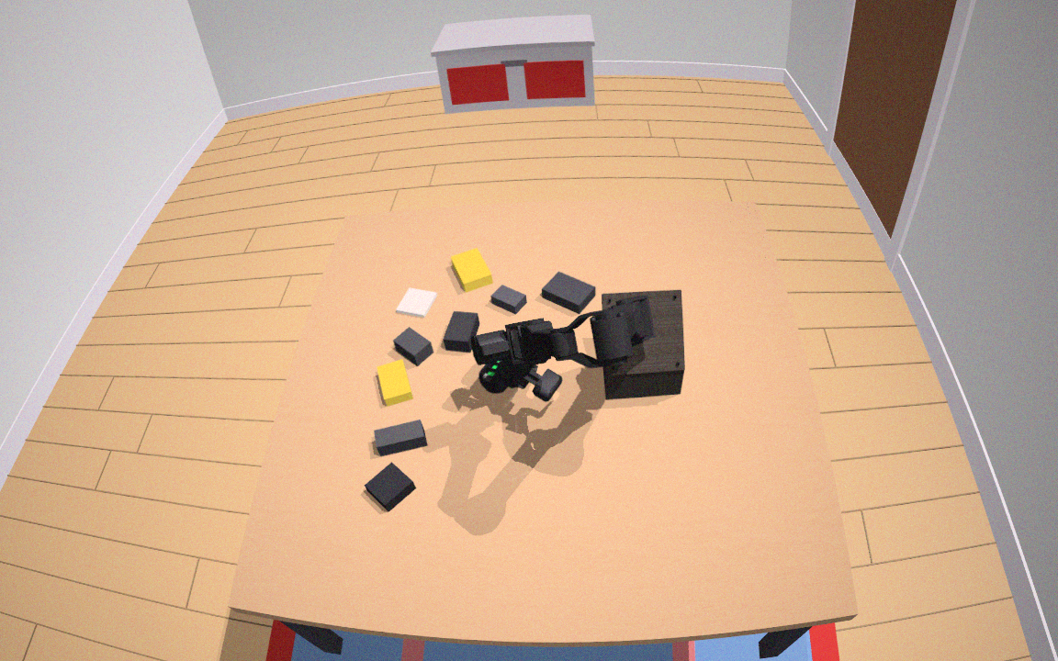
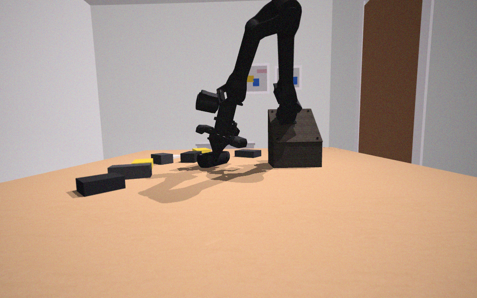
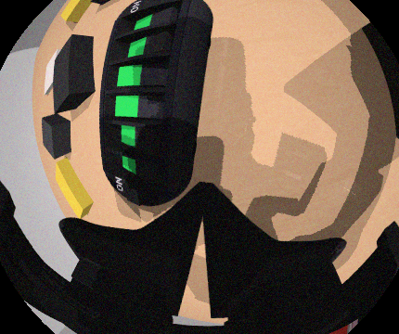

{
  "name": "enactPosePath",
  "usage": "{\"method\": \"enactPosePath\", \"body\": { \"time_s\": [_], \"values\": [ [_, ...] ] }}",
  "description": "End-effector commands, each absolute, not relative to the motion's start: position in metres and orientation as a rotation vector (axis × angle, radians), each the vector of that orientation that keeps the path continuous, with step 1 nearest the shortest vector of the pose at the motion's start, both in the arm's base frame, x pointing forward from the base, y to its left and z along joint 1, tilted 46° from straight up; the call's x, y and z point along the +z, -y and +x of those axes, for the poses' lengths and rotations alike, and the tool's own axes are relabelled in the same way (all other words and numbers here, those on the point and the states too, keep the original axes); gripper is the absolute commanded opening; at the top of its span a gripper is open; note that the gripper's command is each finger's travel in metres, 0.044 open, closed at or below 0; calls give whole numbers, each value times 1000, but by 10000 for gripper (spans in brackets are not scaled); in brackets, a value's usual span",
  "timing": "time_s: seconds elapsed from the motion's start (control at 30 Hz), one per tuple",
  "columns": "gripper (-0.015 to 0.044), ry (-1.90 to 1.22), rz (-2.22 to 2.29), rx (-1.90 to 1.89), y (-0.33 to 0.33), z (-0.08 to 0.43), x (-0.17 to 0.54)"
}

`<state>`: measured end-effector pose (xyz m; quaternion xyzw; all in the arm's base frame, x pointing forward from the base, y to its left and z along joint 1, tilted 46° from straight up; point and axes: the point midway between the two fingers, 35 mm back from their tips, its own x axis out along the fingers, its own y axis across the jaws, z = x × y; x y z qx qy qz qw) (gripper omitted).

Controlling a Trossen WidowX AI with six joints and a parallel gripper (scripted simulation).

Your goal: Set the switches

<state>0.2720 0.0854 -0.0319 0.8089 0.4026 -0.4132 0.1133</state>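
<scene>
The controller unit (image 1: pixel 493 381) (image 2: pixel 214 159) (image 3: pixel 187 88) is seated base-down on the bench (image 1: pixel 639 509) (image 2: pixel 270 229) (image 3: pixel 264 28), with its switch face upward. Six green rocker ends are visible in the wrist view, in one row, and an ON legend is printed at each end of that row. The set position of each rocker cannot be read reliably, and the underside label is hidden.

The fingers of the gripper (image 1: pixel 512 376) (image 2: pixel 216 151) (image 3: pixel 202 186) are fully closed, tips together, with nothing held. They are pointed downward at the controller unit, on a tilt. Contact with the unit cannot be confirmed.

In the top view, the following positions are given relative to the controller unit. The arm's mounting block (image 1: pixel 644 384) (image 2: pixel 295 153) is located to the right, well apart. A dark rectangular block (image 1: pixel 460 330) (image 2: pixel 191 156) (image 3: pixel 74 74) is located nearby, to the upper left. A smaller dark block (image 1: pixel 412 346) (image 2: pixel 161 158) (image 3: pixel 56 136) and a white tile (image 1: pixel 416 302) (image 3: pixel 49 71) are placed farther out on that side. One yellow block (image 1: pixel 394 383) (image 2: pixel 143 162) (image 3: pixel 73 187) is positioned to the left; another yellow block (image 1: pixel 470 269) (image 2: pixel 201 150) (image 3: pixel 76 10) is positioned above. A long grey block (image 1: pixel 399 436) (image 2: pixel 129 171) and a black block (image 1: pixel 389 487) (image 2: pixel 100 184) are laid to the lower left.
</scene>
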Motion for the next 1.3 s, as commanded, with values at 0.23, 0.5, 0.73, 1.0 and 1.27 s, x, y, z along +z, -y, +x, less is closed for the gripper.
{"method": "enactPosePath", "body": {
  "time_s": [0.23, 0.5, 0.73, 1.0, 1.27],
  "values": [
    [0, -1178, 2369, -1230, -97, 270, -46],
    [0, -1177, 2370, -1231, -106, 270, -54],
    [0, -1177, 2370, -1231, -105, 271, -54],
    [0, -1177, 2370, -1231, -104, 274, -55],
    [0, -1177, 2370, -1231, -102, 276, -57]
  ]
}}
